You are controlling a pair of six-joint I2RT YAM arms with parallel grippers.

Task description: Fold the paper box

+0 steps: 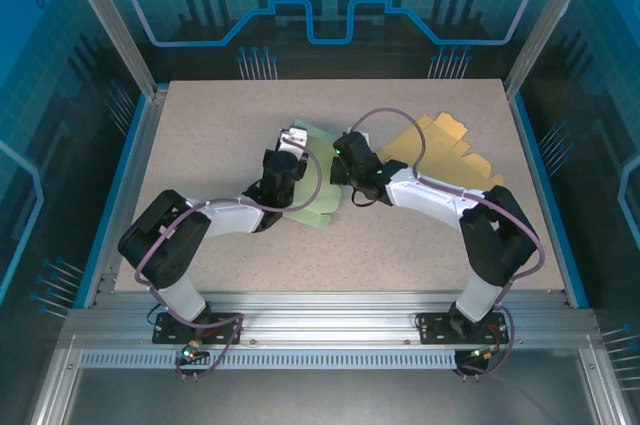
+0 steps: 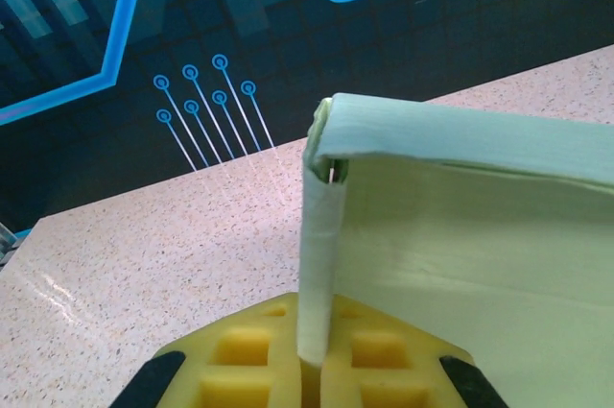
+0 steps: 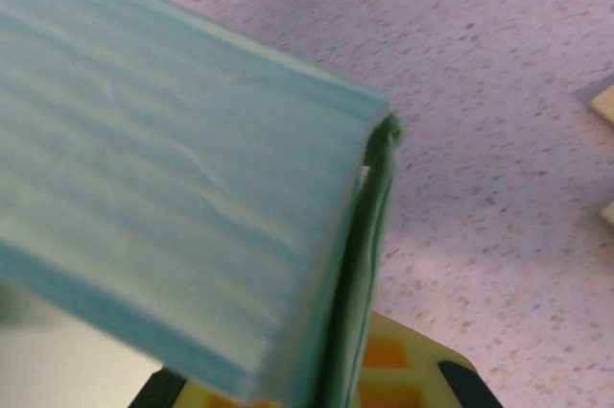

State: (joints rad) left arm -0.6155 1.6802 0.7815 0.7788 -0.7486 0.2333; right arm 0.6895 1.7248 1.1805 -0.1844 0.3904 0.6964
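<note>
The paper box is a light green, partly folded sheet lying in the middle of the table between both arms. My left gripper is at its far left corner. In the left wrist view a folded upright wall of the box runs down between the yellow fingers, and the left gripper is shut on it. My right gripper is at the box's right edge. In the right wrist view the right gripper is shut on a doubled green wall, with a broad panel of the box in front.
A flat yellow cut-out sheet lies at the back right of the speckled table. Blue rails and metal posts edge the table on the left and right.
</note>
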